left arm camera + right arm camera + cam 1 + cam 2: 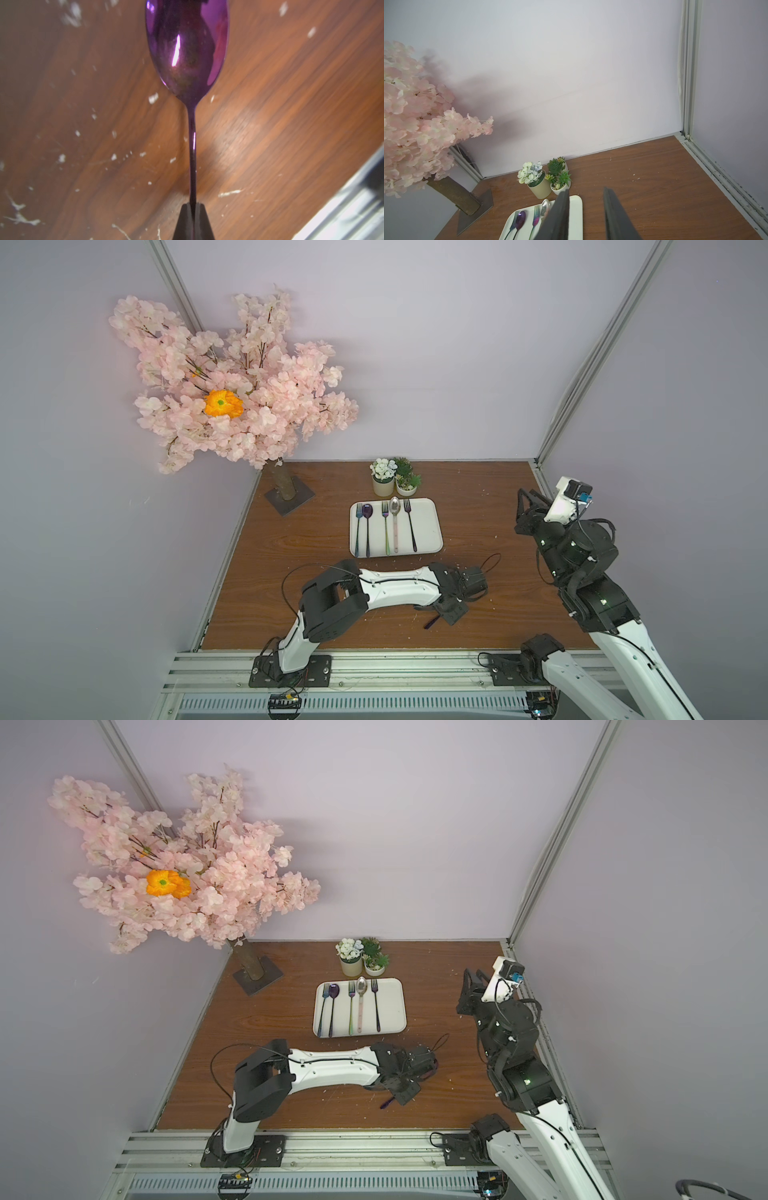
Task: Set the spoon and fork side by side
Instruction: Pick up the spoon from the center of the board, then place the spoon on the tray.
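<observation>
The left fingers (185, 224) are clamped on the thin handle of a purple spoon (187, 47), whose bowl points away from them. The spoon is over the wooden table (291, 539), in front of the white tray (430, 531). The right fingers (612, 212) stand apart with nothing between them, raised at the table's right side. On the tray lie a blue fork (359, 526) beside a second spoon (367, 522), a rainbow fork (386, 531) beside a silver spoon (395, 526), and a dark fork (410, 526) alone.
</observation>
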Motion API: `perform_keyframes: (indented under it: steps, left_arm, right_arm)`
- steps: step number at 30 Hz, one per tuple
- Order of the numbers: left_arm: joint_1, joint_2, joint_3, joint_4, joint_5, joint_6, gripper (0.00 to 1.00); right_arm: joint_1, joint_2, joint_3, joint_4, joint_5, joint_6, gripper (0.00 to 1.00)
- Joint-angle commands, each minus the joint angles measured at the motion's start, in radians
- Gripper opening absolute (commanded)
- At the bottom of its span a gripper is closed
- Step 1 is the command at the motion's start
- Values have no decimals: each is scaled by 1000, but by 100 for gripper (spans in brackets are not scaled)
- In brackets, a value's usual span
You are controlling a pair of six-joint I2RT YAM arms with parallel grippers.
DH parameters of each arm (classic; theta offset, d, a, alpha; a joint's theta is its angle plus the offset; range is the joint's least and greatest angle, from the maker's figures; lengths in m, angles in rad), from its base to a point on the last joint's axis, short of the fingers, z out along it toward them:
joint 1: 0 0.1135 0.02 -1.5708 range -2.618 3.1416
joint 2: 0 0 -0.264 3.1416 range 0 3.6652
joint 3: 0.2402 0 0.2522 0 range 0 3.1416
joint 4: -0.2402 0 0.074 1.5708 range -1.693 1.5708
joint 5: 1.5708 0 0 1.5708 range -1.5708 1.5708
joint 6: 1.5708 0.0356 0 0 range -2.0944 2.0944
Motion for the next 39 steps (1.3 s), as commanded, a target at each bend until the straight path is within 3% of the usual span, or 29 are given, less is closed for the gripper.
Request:
perform_keyframes:
  steps: [1,8,29,39]
  left_arm:
    - [28,-30,38,-9,-14,-6,0]
    - [84,-35,64,-9,-52,-46,0]
    - [407,72,271,-12,-110,-323,0]
    - [456,170,388,-14,-129,-443,0]
  right_arm:
    - [-3,-33,-9,-1,43,5,30]
    - [-3,-67,-35,-5,66,35,30]
    - [-3,-100,-147,105,-102,126,30]
    - [-3,-106,-205,168,-195,163,31]
